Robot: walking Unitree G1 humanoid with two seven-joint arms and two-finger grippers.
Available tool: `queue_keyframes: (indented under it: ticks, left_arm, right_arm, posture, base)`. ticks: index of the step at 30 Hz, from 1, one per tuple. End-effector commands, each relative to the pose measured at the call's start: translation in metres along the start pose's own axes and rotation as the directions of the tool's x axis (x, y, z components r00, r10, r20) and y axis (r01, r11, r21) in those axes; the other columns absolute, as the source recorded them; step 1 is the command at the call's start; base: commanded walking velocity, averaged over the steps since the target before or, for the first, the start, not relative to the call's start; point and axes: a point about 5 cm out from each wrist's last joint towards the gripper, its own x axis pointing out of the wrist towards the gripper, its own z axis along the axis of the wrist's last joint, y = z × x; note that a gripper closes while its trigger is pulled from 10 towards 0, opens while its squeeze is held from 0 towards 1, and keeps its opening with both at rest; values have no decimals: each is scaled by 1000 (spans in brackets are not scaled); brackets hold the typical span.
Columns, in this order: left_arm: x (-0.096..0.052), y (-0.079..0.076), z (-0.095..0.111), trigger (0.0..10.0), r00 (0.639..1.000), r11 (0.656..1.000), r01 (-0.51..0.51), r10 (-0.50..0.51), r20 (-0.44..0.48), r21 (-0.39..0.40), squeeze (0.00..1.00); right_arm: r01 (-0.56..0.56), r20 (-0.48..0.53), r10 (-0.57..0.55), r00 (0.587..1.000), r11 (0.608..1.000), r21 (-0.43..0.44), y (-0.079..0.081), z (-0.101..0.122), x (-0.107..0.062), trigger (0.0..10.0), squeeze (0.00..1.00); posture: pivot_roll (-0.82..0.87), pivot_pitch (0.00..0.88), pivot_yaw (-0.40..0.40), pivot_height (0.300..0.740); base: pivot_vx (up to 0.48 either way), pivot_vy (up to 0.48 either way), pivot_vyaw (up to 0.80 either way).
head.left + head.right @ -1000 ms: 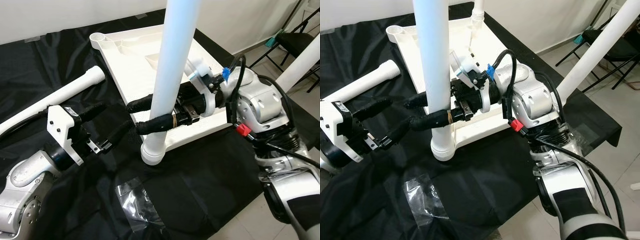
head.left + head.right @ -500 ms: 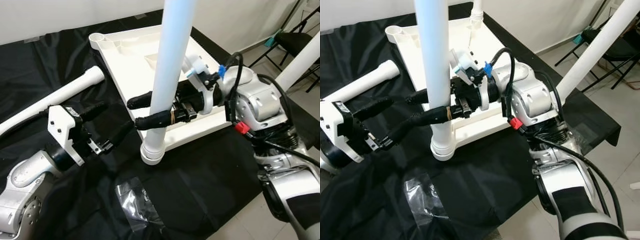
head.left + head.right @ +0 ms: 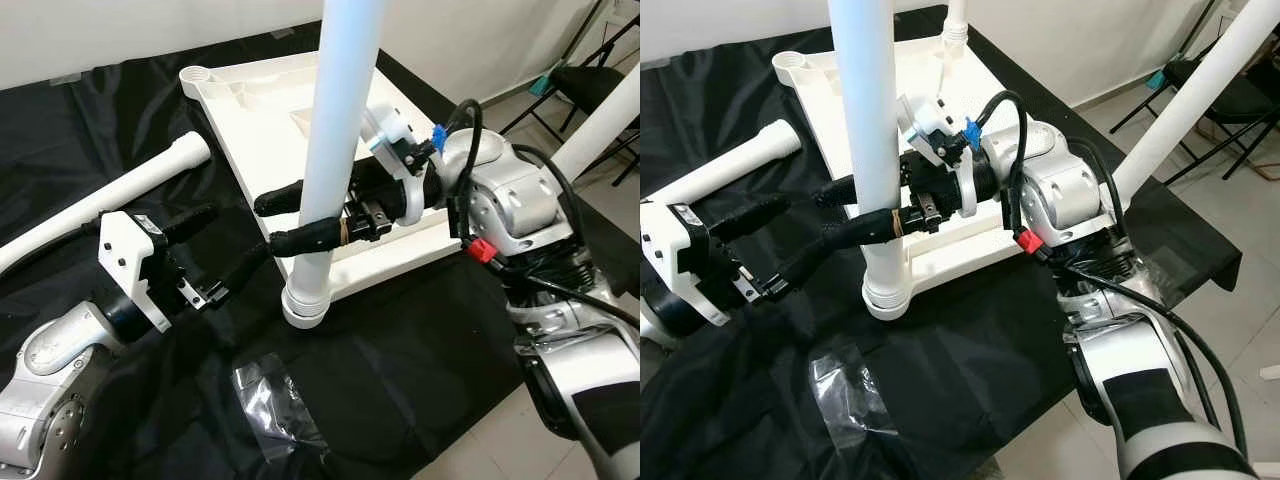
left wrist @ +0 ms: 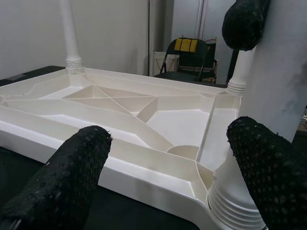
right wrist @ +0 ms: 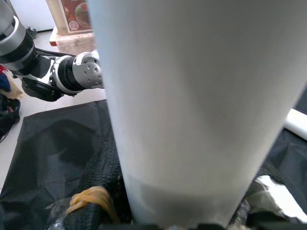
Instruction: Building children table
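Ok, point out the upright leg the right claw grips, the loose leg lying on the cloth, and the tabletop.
upright leg (image 3: 337, 130), left eye view, mid shaft.
loose leg (image 3: 140, 183), left eye view, shaft near its threaded end.
tabletop (image 3: 810, 75), right eye view, far corner rim.

The right gripper (image 3: 285, 220) reaches toward 9 o'clock, both fingers clamped together. The left gripper (image 3: 222, 250) points toward 2 o'clock with fingers spread apart, holding nothing.

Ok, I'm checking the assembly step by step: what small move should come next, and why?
Probably keep twisting the leg in its corner socket. The right end effector is clamped around the upright leg, which stands in the near corner of the upturned tabletop. The left end effector waits open beside it, and another leg lies loose on the black cloth.
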Motion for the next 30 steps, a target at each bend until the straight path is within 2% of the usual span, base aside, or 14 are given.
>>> queue_keyframes:
  ticks: [1, 11, 16, 19, 21, 30]
  left_arm:
    - [1, -6, 1, 10000, 1000, 1000, 24, -24, 11, -11, 0]
    - [3, -7, 1, 10000, 999, 999, 30, -29, 14, -15, 0]
    - [3, -7, 1, 10000, 999, 999, 34, -33, 14, -14, 0]
    - [3, -7, 1, 10000, 999, 999, 34, -34, 14, -14, 0]
    - [3, -7, 1, 10000, 999, 999, 37, -36, 13, -13, 0]
    - [5, -8, 0, 10000, 999, 999, 43, -43, 12, -16, 0]
  right_arm:
    - [32, -63, -31, 998, 999, 13, -2, -9, 3, 10000, 0]
    - [150, -71, -148, 986, 989, 21, -7, -13, 5, 10000, 0]
    - [223, -74, -219, 973, 974, 45, -1, -19, 7, 10000, 0]
    - [227, -75, -224, 972, 973, 45, -1, -19, 7, 10000, 0]
    - [314, -62, -310, 949, 948, 58, -2, -21, 9, 10000, 0]
    - [422, -67, -417, 906, 901, 100, 0, -27, 10, 10000, 0]
  posture:
    - [-1, 244, -96, 740]
    - [-3, 246, -94, 740]
    - [-6, 246, -91, 740]
    - [-6, 246, -91, 740]
    - [-8, 244, -87, 740]
    - [-11, 239, -82, 740]
  base:
    - [0, 0, 0]
    - [0, 0, 0]
    - [0, 0, 0]
    - [0, 0, 0]
    - [0, 0, 0]
    - [0, 0, 0]
